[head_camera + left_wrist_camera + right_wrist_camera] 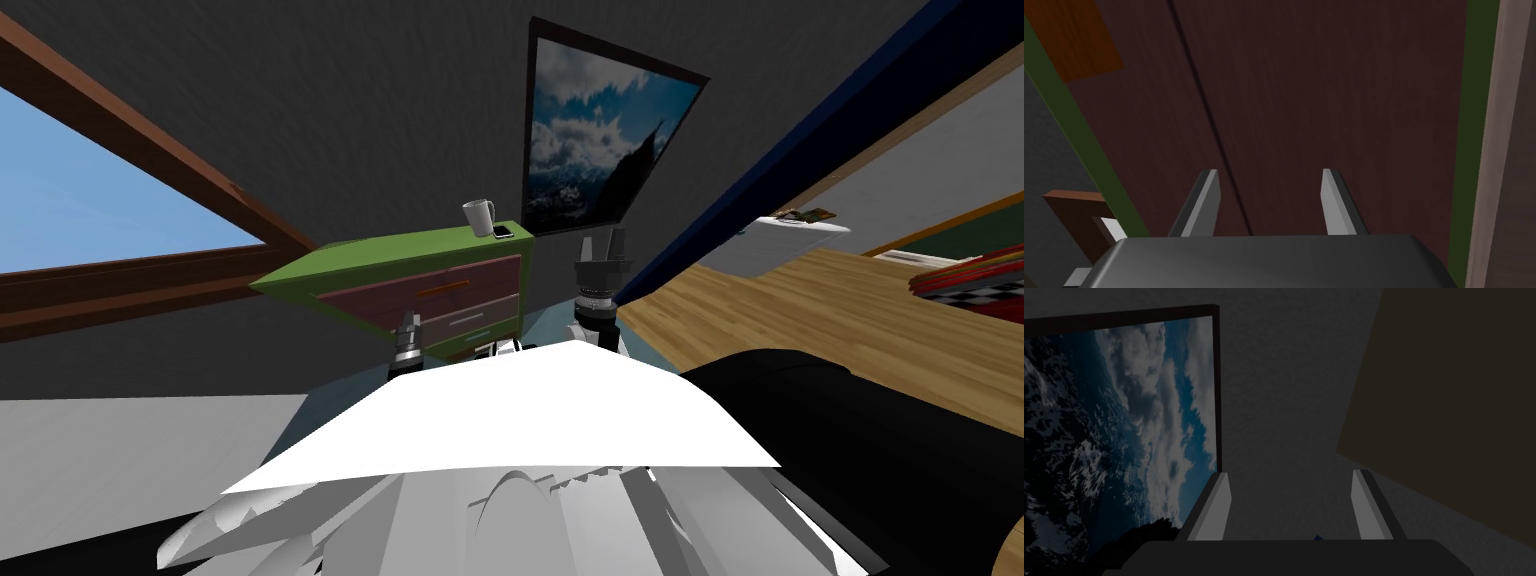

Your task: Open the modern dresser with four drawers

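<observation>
I'm facing a dark grey wall (350, 120). A wide window (100, 180) with a brown frame is set in it on my left, and a framed picture of clouds over mountains (600, 140) hangs to my right. Light wooden floor (800, 310) spreads away at the right.

The dresser (400, 262) stands against the wall between the window and the picture, straight ahead of me and close. Its carcass is green. Its long axis runs along the wall, and its drawer fronts (440, 300) face me, stacked one above another. Up close in the left wrist view the drawer fronts (1324, 100) are dark reddish-brown wood with a thin seam (1209, 115) between two of them, and they lie flush inside the green frame.

My left gripper (408, 325) is low at the dresser's front. Its claw (1269, 172) is spread, pointing at the dark wood with nothing between the fingers, and the seam runs past one blade. My right gripper (601, 240) is raised just right of the dresser, near the picture, and its claw (1291, 474) is spread too and empty.

An orange handle (443, 289) lies across the upper drawer, parallel to the dresser's length; one end of it (1074, 40) shows off to the side of my left fingers. On the right end of the green top stands a pale mug (479, 216), upright, with a small dark phone (502, 232) lying flat just beside it.
</observation>
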{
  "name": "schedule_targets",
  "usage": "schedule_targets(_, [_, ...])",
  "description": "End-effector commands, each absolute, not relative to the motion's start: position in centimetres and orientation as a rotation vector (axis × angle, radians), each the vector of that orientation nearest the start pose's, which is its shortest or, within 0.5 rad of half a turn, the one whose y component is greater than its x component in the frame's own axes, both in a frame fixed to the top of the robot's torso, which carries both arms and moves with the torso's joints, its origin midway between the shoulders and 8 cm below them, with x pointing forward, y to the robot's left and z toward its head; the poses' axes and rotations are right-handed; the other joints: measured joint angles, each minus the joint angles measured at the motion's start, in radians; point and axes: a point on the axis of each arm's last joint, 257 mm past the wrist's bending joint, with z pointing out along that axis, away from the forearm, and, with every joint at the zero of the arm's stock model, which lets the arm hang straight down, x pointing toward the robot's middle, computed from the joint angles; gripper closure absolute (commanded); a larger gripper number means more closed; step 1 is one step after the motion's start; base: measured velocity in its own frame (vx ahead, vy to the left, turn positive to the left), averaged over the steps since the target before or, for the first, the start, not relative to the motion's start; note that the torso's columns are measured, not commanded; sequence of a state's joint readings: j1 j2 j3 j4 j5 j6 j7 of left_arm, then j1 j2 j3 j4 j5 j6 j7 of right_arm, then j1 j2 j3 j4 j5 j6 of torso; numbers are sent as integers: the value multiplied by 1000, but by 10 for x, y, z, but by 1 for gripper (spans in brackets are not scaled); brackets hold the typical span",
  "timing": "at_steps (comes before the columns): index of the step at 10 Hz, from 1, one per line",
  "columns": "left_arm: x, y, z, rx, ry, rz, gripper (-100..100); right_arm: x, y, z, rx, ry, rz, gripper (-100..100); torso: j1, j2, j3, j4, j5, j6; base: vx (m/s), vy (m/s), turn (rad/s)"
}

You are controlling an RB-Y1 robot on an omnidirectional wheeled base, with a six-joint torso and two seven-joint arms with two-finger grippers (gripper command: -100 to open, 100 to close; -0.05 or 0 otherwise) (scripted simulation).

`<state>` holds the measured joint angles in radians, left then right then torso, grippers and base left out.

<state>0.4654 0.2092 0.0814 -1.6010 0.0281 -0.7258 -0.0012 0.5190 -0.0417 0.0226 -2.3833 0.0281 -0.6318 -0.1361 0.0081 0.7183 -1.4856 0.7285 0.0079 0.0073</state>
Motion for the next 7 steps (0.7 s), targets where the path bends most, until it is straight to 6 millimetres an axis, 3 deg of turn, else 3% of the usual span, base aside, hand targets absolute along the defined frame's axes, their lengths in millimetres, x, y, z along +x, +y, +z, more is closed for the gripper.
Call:
schedule_targets(1, [362, 358, -241, -894, 1034, -1063, -100, 297, -255, 84, 478, 489, 1483, 0, 0, 0, 0, 0, 0, -1, -1, -8, -59])
schedule_targets(7, [343, 367, -289, -982, 1040, -1030, -100, 297, -255, 84, 478, 489, 1483, 0, 0, 2, 2, 2, -1, -1, -2, -12, -63])
